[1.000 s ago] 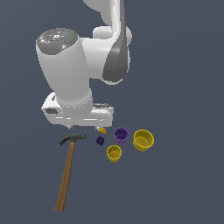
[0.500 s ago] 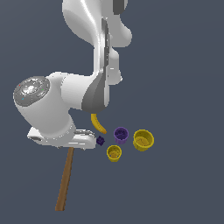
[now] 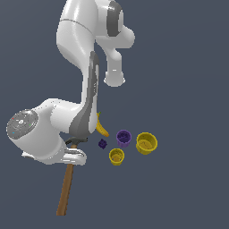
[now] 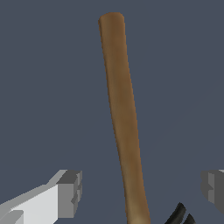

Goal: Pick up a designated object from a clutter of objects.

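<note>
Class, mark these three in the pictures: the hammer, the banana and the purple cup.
hammer [image 4: 124,127], wrist view, middle of the brown wooden handle.
banana [image 3: 102,130], exterior view, yellow end showing beside the arm.
purple cup [image 3: 123,138], exterior view, on its rim.

Hammer [image 3: 66,190] lies apparently between the fingers [image 4: 70,192], cups [image 3: 146,143] apart.

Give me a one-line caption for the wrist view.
Open jaws straddle the hammer handle near its dark head.
</note>
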